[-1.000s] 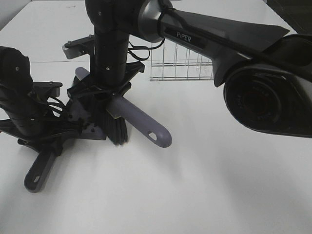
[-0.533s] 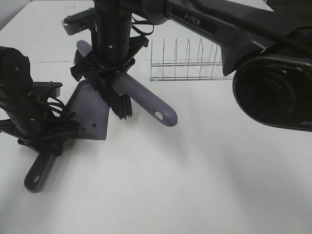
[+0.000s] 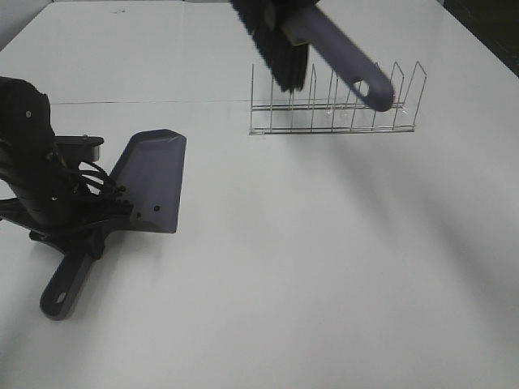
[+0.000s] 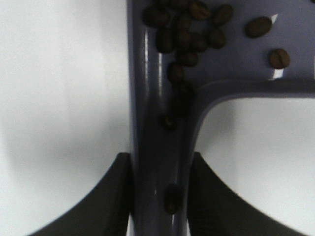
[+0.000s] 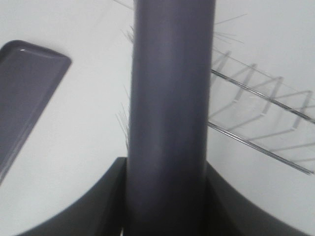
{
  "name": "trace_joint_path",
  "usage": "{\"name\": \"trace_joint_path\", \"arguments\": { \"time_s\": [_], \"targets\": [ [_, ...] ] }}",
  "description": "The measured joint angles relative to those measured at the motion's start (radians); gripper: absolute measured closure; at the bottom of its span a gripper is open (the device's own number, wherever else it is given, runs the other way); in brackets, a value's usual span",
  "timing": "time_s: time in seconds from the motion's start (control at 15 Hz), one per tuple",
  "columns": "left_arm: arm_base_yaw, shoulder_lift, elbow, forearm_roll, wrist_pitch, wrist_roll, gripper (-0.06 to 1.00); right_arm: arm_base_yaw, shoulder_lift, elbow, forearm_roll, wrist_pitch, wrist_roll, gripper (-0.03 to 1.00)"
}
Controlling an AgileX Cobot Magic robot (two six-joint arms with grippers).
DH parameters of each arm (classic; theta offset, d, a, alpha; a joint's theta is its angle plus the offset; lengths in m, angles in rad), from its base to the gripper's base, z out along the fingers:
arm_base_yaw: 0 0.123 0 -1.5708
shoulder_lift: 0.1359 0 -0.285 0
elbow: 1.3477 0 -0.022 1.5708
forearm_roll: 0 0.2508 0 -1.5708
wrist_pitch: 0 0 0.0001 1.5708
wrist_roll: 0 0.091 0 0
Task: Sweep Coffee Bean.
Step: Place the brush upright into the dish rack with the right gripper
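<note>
The grey dustpan lies on the white table at the left, and my left gripper is shut on its handle. In the left wrist view the handle runs between the dark fingers. Several coffee beans lie clustered in the pan, with a few strung along the handle's groove. The brush hangs in the air at the top of the exterior view, over the wire rack, black bristles pointing down. My right gripper is shut on the brush handle; the exterior view does not show it.
A wire dish rack stands towards the back of the table, right of centre, and appears in the right wrist view. The table's back edge runs well behind it. No loose beans show on the table in the exterior view.
The right arm has lifted the brush up from the dustpan's mouth and carried it back and right over the rack. The left gripper and dustpan have stayed put.
</note>
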Motion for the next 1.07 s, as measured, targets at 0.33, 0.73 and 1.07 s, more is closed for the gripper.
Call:
{"name": "trace_joint_path", "arguments": {
  "time_s": [0.33,0.73,1.07],
  "targets": [
    [0.0,0.0,-0.001,0.0,0.001,0.0,0.68,-0.272,-0.197,0.292,-0.002,0.0,-0.002,0.7],
    [0.0,0.0,-0.001,0.0,0.001,0.0,0.68,-0.404,-0.224,0.517,-0.011,-0.002,-0.029,0.7],
    [0.0,0.0,-0.001,0.0,0.001,0.003,0.68,-0.404,-0.162,0.574,-0.011,-0.024,-0.029,0.7]
  ]
}}
